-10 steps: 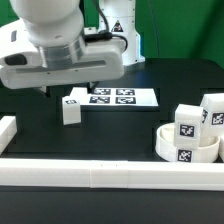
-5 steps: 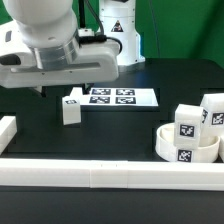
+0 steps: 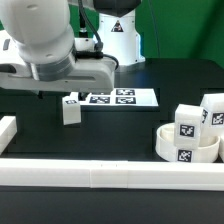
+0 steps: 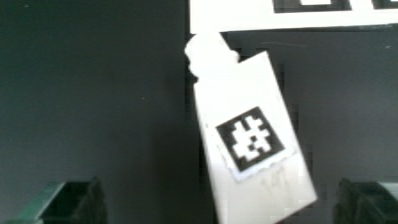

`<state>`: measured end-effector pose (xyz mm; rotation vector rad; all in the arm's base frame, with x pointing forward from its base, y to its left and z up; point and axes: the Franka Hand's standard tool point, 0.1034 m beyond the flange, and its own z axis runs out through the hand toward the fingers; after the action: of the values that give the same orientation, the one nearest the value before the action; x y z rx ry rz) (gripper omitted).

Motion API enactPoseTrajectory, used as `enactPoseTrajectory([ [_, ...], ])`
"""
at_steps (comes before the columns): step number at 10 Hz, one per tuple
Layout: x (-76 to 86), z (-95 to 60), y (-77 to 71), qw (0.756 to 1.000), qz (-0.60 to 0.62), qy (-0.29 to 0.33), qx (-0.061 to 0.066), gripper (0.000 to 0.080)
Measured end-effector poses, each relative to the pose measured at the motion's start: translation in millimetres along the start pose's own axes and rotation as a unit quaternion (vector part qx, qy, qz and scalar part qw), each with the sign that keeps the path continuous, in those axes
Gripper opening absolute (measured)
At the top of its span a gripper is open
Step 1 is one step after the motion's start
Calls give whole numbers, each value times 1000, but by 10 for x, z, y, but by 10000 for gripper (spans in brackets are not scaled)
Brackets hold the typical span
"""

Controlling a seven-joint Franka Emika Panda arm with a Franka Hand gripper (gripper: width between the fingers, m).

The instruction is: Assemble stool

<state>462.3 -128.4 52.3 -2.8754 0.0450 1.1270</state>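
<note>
A white stool leg (image 3: 70, 110) with a black-and-white tag lies alone on the black table, left of centre in the exterior view. In the wrist view this leg (image 4: 249, 130) lies between my two dark fingers (image 4: 71, 200). They stand wide apart and do not touch it. My gripper (image 4: 217, 205) is open and empty, just above the leg. The round white seat (image 3: 185, 148) sits at the exterior view's right. Two more tagged legs (image 3: 187, 123) stand on or behind it.
The marker board (image 3: 115, 97) lies flat behind the lone leg and also shows in the wrist view (image 4: 302, 20). A long white bar (image 3: 110, 173) edges the table's front, and a short one (image 3: 8, 130) edges the exterior view's left.
The arm has shifted toward the exterior view's left, over the lone leg. The leg, seat and other legs have not moved.
</note>
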Motion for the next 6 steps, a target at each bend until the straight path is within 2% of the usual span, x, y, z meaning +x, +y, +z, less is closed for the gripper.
enactPoseTrajectory([
  [1,-43,-19,-45,999,-10,-40,6,649],
  [3,6,-2,-68,997,-15,-79,7,649],
  [4,9,24,-73,996,-15,-92,8,649],
  [6,84,61,-71,997,-15,-81,2,649],
])
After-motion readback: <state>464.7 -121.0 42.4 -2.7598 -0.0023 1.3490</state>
